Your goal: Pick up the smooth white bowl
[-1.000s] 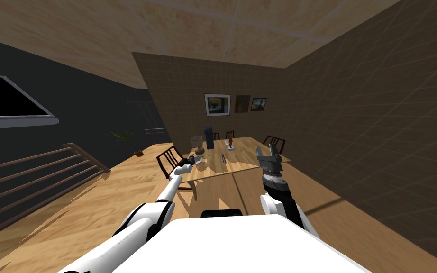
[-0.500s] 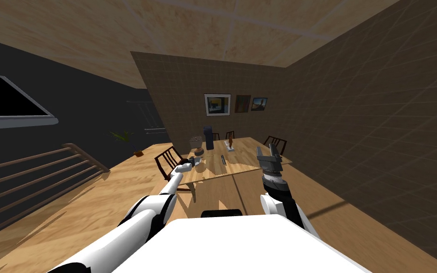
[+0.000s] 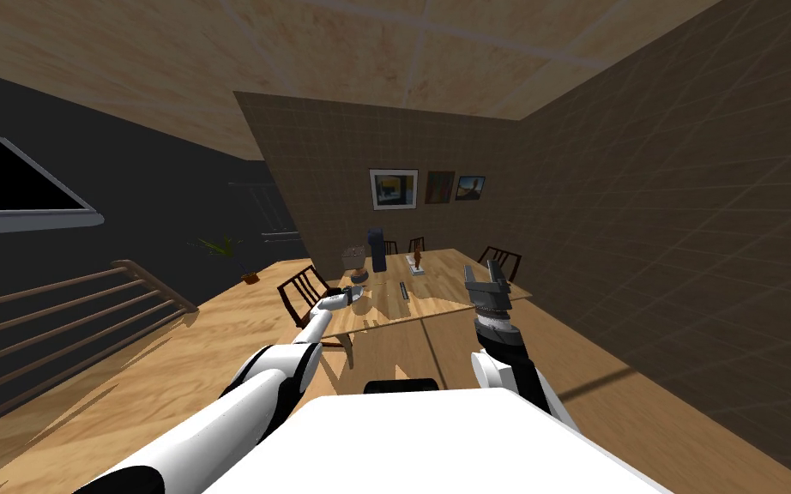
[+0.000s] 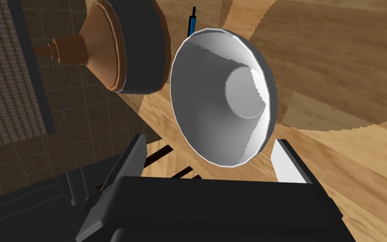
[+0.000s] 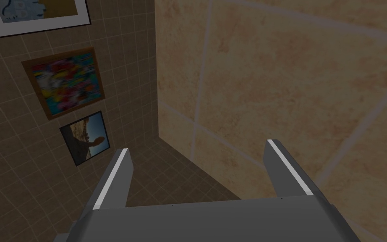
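Observation:
The smooth white bowl (image 4: 222, 96) rests on the wooden table (image 4: 348, 63), its hollow facing my left wrist camera. My left gripper (image 4: 211, 155) is open just short of it, one finger (image 4: 132, 157) to each side of the bowl's near rim, neither touching. In the head view the left gripper (image 3: 344, 297) is at the table's near left corner, right by the bowl (image 3: 359, 294). My right gripper (image 3: 486, 276) is held up over the table's right edge, open (image 5: 201, 168) and holding nothing.
A brown dish with a dark rim (image 4: 125, 46) and a blue pen (image 4: 192, 23) lie just beyond the bowl. Farther back stand a dark tall cylinder (image 3: 377, 249), a basket (image 3: 353, 256) and a small brown figure (image 3: 418, 256). Chairs (image 3: 304, 287) surround the table; a railing (image 3: 68, 309) runs on the left.
My left arm has stretched a little farther forward, and its hand has sunk slightly at the table corner. The right arm has not moved.

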### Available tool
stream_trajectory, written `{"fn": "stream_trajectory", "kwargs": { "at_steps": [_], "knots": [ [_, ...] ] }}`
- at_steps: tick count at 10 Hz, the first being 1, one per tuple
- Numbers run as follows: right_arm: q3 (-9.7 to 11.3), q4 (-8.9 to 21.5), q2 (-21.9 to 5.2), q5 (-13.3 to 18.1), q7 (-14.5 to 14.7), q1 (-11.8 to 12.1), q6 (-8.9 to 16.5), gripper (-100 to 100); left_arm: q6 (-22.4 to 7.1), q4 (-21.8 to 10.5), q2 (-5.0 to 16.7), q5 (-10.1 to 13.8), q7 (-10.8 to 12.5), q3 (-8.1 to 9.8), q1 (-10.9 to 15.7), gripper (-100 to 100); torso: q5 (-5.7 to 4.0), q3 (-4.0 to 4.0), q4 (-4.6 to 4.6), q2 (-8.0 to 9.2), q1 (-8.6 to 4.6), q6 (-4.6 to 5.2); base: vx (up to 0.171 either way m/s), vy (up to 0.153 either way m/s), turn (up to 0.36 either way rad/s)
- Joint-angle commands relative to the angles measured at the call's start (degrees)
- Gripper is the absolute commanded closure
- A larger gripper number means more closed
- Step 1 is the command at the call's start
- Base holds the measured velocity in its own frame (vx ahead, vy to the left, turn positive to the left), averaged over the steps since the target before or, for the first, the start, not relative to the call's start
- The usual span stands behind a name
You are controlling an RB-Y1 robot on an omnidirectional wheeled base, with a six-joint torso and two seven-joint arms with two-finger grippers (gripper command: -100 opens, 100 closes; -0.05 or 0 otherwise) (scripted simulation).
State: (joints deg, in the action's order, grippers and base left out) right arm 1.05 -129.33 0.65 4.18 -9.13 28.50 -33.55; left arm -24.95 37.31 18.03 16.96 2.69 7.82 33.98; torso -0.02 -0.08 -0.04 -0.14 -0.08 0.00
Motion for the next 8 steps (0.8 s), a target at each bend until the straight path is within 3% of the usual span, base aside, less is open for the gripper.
{"fn": "stream_trajectory", "kwargs": {
  "at_steps": [1,5,6,8],
  "knots": [
    [0.00,0.00,0.00,0.00,0.00,0.00,0.00,0,-1.88,-2.86,0.42,0.37,0.02,0.25,1.92,-100,0.00,0.00,0.00,0.00,0.00,0.00,0.054,-0.032,0.008],
    [0.00,0.00,0.00,0.00,0.00,0.00,0.00,0,-4.71,-9.50,1.00,0.72,0.22,0.69,4.79,-100,0.00,-0.03,-0.01,-0.05,0.00,0.00,0.048,-0.020,0.007],
    [0.00,0.00,0.00,0.00,0.00,0.00,0.00,0,-4.71,-9.50,1.00,0.72,0.22,0.69,4.79,-100,-0.01,-0.02,0.00,-0.04,-0.03,0.00,0.034,-0.020,0.007],
    [0.00,0.00,0.00,0.00,0.00,0.00,0.00,0,-7.01,-13.77,1.50,1.01,0.39,1.03,7.00,-100,-0.01,-0.02,0.00,-0.04,0.00,0.00,0.056,-0.018,0.009]
  ]
}}
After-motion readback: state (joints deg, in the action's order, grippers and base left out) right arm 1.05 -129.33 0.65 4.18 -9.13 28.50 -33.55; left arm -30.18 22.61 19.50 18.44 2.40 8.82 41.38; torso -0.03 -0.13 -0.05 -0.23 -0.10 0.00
